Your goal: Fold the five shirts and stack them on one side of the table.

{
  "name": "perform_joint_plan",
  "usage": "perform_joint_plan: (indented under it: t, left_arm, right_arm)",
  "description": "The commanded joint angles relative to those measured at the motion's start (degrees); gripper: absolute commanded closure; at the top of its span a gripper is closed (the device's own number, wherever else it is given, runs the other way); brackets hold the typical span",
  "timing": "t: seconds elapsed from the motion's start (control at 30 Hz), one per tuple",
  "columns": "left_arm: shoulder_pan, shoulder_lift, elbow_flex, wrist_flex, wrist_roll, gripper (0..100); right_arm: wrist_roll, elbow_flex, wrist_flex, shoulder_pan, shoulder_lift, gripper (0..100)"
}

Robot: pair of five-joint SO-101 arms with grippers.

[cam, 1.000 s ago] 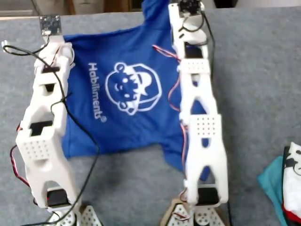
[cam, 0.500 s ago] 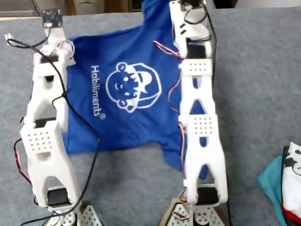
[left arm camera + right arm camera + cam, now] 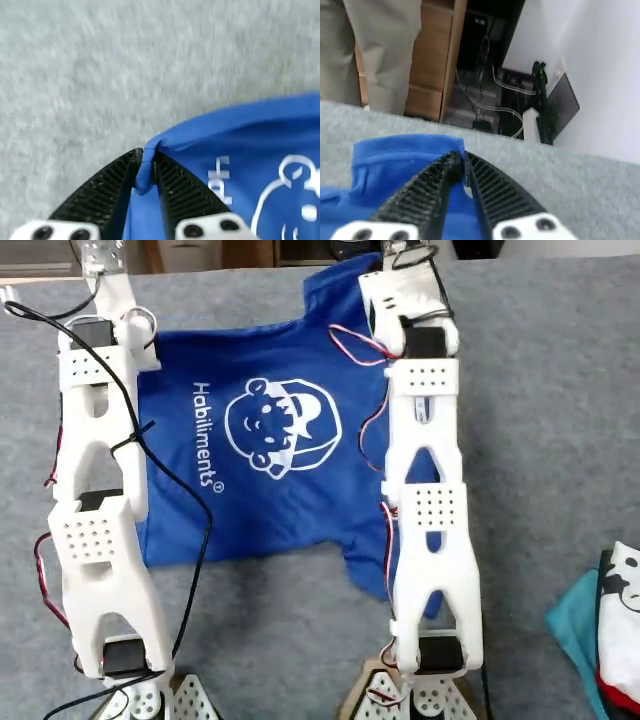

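Note:
A blue shirt (image 3: pixel 270 480) with a white cartoon print lies spread on the grey table, its far edge toward the back. My left gripper (image 3: pixel 136 340) is at the shirt's far left corner. In the left wrist view its black fingers (image 3: pixel 145 159) are shut on a pinched fold of blue fabric (image 3: pixel 240 130). My right gripper (image 3: pixel 400 255) is at the far right corner near the table's back edge. In the right wrist view it (image 3: pixel 463 160) is shut on the blue shirt's edge (image 3: pixel 395 155).
A pile of other shirts (image 3: pixel 610 630) in teal, white and red lies at the table's right edge. Past the table's back edge (image 3: pixel 560 160) are a wooden cabinet (image 3: pixel 432 60) and cables. Bare grey table (image 3: pixel 540 420) stretches to the right of the blue shirt.
Both arms have moved slightly toward the front of the table. The far left corner still lies about where it did.

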Motion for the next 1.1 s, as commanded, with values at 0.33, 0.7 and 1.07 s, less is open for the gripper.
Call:
perform_joint_plan:
  t: [0.33,0.7,1.07]
  left_arm:
    - [0.8,-1.0,0.3,11.0,-0.9,98]
    - [4.5,-1.5,10.1,19.5,-6.1,98]
    - [4.0,-1.6,17.6,20.1,-8.2,98]
  right_arm:
    - [-3.3,-3.2,32.5,2.5,-18.2,99.3]
    - [-6.4,-2.9,47.0,6.3,-24.7,99.4]
    - [-3.8,-1.7,47.2,9.5,-25.5,99.4]
